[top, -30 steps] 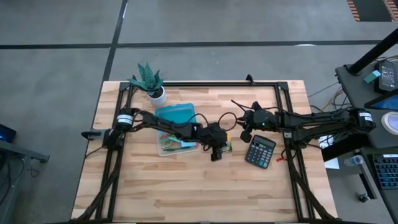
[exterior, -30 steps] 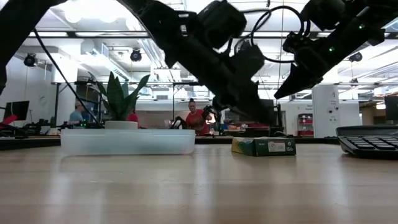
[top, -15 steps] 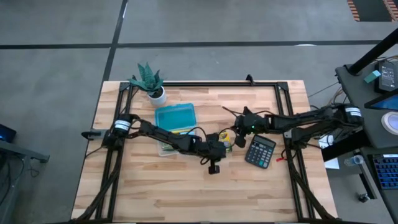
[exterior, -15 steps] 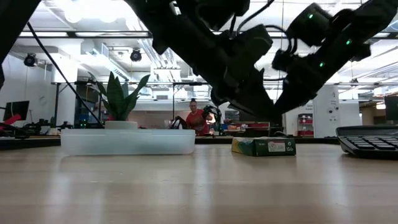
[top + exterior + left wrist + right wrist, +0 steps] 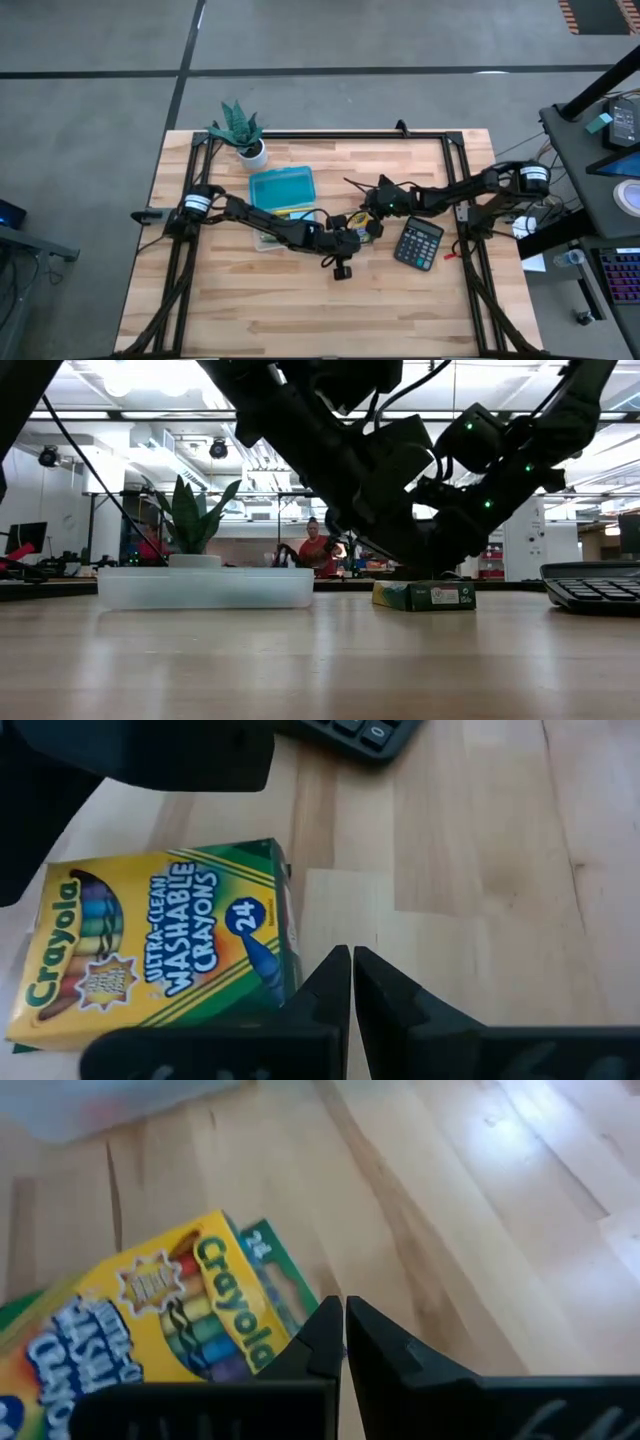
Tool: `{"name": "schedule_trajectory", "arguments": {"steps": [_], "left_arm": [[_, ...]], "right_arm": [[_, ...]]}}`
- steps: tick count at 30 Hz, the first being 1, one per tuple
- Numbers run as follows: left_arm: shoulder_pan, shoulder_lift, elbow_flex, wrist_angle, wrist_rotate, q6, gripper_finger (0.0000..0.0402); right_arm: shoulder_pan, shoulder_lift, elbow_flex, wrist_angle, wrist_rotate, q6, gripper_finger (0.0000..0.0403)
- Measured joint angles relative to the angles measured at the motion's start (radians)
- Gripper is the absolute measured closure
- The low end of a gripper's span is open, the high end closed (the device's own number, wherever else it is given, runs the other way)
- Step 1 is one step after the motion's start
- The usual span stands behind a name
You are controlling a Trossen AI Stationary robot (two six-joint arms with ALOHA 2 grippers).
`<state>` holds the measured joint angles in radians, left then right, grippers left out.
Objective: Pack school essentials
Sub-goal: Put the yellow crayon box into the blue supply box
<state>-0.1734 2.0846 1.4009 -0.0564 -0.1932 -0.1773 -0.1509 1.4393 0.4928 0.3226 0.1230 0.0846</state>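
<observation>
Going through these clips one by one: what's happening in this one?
Both arms have closed in on the crayon box lying flat mid-table between the clear bin and the calculator. The left gripper and right gripper are both shut and empty beside it. The box is not yet packed.

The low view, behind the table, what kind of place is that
Probably an open lab or workshop, not a classroom. Past the table there are exposed ceiling ducts and hanging lights, benches with equipment, and a person in red seated at one. The high view adds a bare concrete floor.
</observation>
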Motion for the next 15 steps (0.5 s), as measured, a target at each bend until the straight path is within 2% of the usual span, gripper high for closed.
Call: {"name": "schedule_trajectory", "arguments": {"steps": [9,12,15], "left_arm": [[0.0,0.008,-0.001,0.003,-0.004,-0.001,0.0402],[0.0,0.008,-0.006,-0.004,-0.055,-0.003,0.0402],[0.001,0.008,-0.008,-0.016,-0.064,-0.003,0.0402]], "right_arm": [[0.0,-0.004,0.048,-0.119,-0.055,-0.055,0.0394],[0.002,-0.005,0.069,-0.176,-0.089,-0.06,0.0394],[0.004,-0.005,0.085,-0.233,-0.106,-0.06,0.0394]]}}
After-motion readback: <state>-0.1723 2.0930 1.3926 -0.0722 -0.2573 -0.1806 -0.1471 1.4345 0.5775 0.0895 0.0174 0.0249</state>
